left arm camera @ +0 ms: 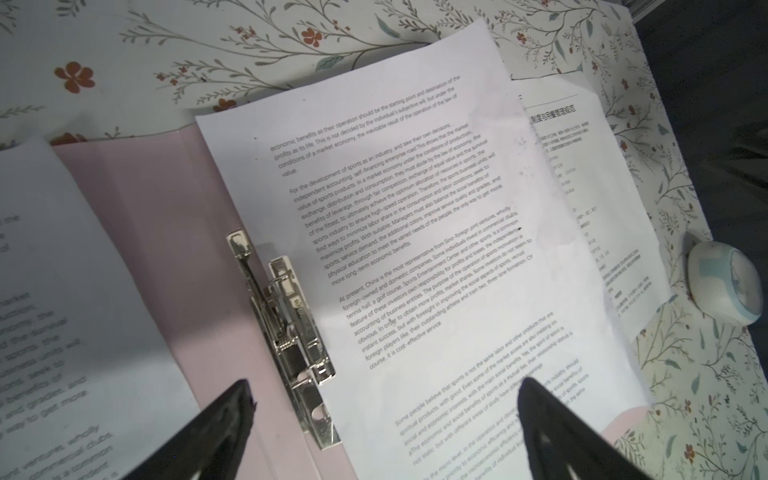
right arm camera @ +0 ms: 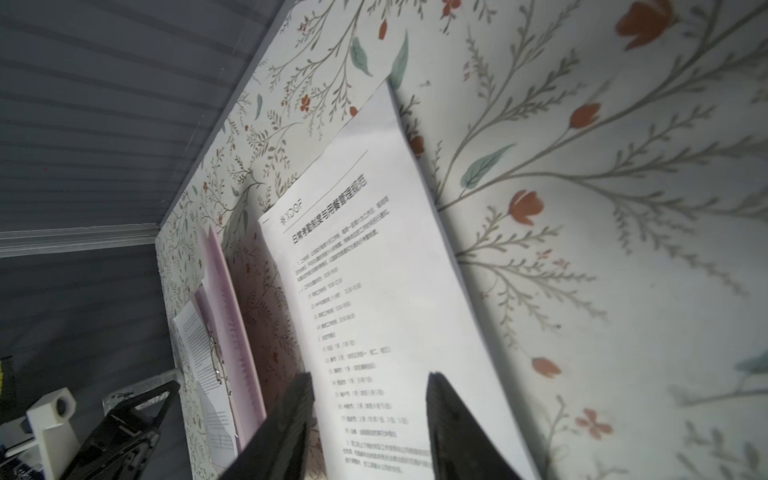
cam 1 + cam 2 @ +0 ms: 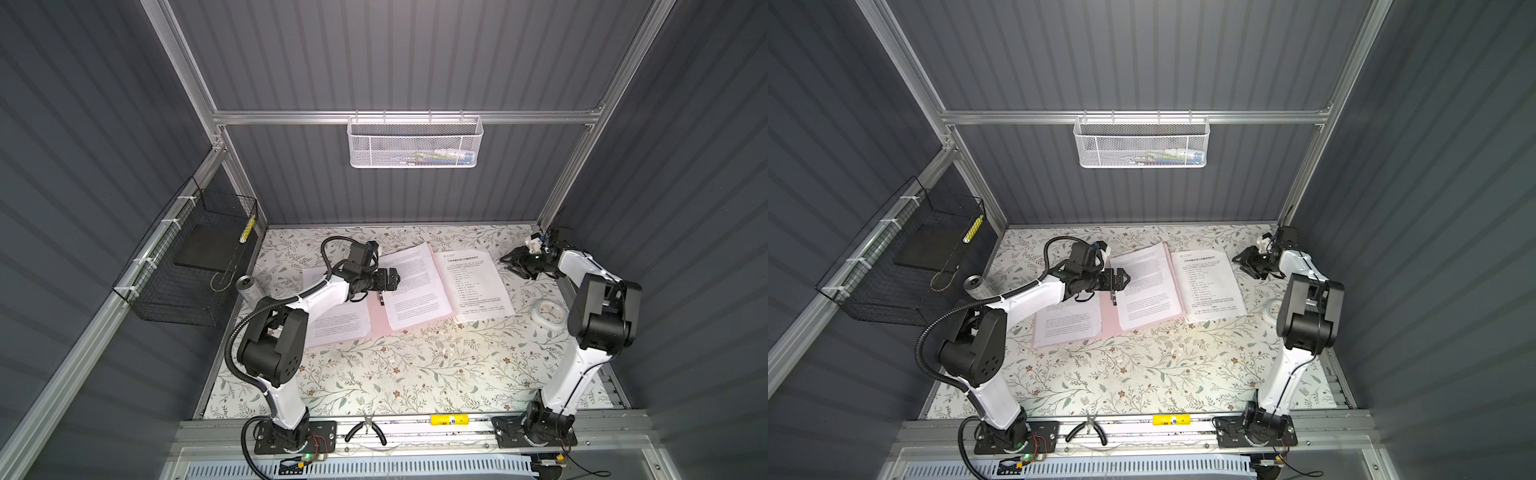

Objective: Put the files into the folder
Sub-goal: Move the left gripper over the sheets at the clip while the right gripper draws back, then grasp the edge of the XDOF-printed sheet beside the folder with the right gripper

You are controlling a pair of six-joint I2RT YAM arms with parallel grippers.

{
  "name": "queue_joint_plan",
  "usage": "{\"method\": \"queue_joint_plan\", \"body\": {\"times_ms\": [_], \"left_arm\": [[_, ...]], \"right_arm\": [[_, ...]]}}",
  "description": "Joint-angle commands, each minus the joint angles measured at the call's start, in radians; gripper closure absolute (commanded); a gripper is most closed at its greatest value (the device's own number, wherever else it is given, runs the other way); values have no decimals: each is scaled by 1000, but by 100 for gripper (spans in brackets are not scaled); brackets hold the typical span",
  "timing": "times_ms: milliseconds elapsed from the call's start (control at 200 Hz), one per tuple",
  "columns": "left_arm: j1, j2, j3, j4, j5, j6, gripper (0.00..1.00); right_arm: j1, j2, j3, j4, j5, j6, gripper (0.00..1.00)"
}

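In both top views, a thin pale pink rectangular folder (image 3: 380, 320) (image 3: 1108, 316) lies open and flat on the far half of the floral-patterned surface (image 3: 415, 374). The broad near half is bare.

There are three white printed paper files (image 3: 411, 286). One is on the folder's left leaf. A skewed one on the right leaf overhangs the far edge. A third sheet (image 3: 478, 286) lies on the surface against the folder's right edge. A round white clock (image 3: 548, 313) sits just beyond that sheet's near right corner.

The left hand (image 3: 392, 279) (image 3: 1124, 279) hovers over the folder's spine, jaws wide, gripping nothing. The right hand (image 3: 513, 266) (image 3: 1246, 262) is near the far right corner, just beside the third sheet's right edge.

From the left wrist, the left hand (image 1: 386, 395) is spread wide above a single silver metal clip (image 1: 291, 316) on the pink spine. The skewed file overlaps the third sheet's edge, and the clock (image 1: 725, 286) stands clear of both.

From the right wrist, the right hand (image 2: 370, 384) has its jaws partly apart and empty, with the third sheet (image 2: 374, 291) beyond them. The folder (image 2: 232, 299) is farther off, and bare surface lies on the sheet's other side.
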Motion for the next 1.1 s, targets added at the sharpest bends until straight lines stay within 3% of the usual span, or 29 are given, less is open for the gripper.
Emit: {"method": "queue_joint_plan", "body": {"times_ms": [0, 120, 395, 675, 866, 1096], "left_arm": [[-21, 31, 43, -25, 39, 10, 1], [-44, 50, 64, -21, 57, 10, 1], [-116, 138, 190, -29, 100, -8, 1], [-238, 369, 582, -138, 133, -25, 0], [-257, 579, 822, -148, 247, -76, 1], [-260, 741, 985, -148, 284, -120, 0]], "right_arm": [[4, 85, 104, -174, -35, -106, 52], [4, 172, 209, -280, 1, -156, 51], [2, 264, 279, -357, 51, -205, 51], [1, 281, 273, -347, 17, -200, 51], [1, 284, 250, -324, 2, -189, 51], [1, 284, 216, -293, -31, -175, 51]]}}
